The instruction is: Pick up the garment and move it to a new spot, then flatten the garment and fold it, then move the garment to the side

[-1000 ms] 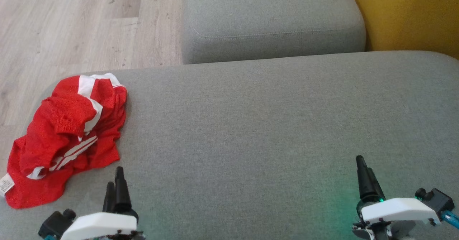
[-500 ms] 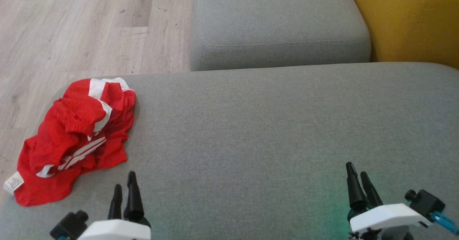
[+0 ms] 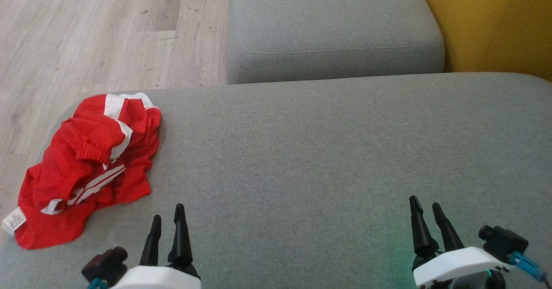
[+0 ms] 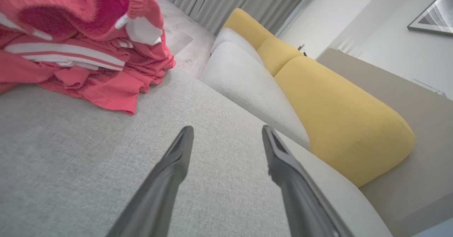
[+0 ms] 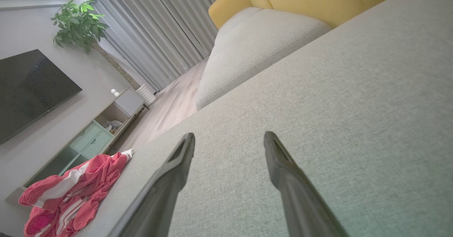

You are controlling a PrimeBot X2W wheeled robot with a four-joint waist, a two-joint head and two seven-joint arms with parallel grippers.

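Garment (image 3: 86, 164), red, crumpled, lies at left edge of grey sofa cushion (image 3: 323, 159); left hand (image 3: 167, 211), right hand (image 3: 424, 202): fingers spread, empty.

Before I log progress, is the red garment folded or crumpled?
Crumpled, not folded: the garment lies in a bunched, wrinkled heap at the cushion's left end.

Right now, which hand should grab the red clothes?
Left. The open left hand is just beside the clothes at the left end of the cushion; the right hand, also open, is far across it.
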